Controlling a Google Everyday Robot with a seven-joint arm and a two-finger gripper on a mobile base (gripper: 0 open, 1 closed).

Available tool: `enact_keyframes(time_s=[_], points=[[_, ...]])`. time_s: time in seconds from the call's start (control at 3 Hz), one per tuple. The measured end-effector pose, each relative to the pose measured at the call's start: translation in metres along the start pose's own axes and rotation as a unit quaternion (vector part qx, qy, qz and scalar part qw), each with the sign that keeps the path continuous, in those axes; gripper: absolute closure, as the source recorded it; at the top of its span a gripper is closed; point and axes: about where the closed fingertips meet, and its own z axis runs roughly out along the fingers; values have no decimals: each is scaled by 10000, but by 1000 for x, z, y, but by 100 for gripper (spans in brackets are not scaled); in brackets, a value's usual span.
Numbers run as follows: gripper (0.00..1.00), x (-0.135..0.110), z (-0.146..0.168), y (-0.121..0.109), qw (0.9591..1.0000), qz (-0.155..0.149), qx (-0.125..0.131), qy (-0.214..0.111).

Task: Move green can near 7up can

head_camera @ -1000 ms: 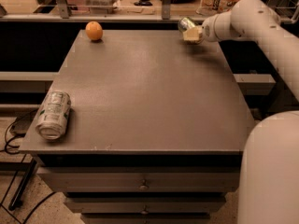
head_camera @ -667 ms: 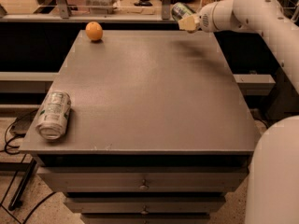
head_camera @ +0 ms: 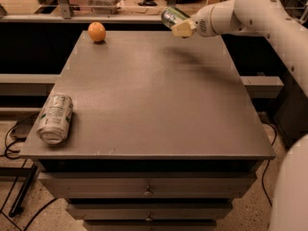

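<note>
The green can, dark shiny green with a silver end, is held tilted in the air above the table's far edge. My gripper is shut on it, at the end of the white arm that reaches in from the upper right. The 7up can, pale whitish-silver with green print, lies on its side near the table's front left corner, far from the green can.
An orange sits at the far left of the grey table. The table has drawers below its front edge. The robot's white body fills the lower right. Cables lie on the floor at the left.
My gripper has moved left along the table's far edge with the green can in it, and has risen a little. The 7up can and the orange have not moved.
</note>
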Motion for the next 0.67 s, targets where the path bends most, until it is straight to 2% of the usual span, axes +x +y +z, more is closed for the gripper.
enact_keyframes(time_s=[0.33,0.67], points=[[100,8,3,74,9963,-540,-661,118],[100,29,-1,145,9895,-514,-1335,213]])
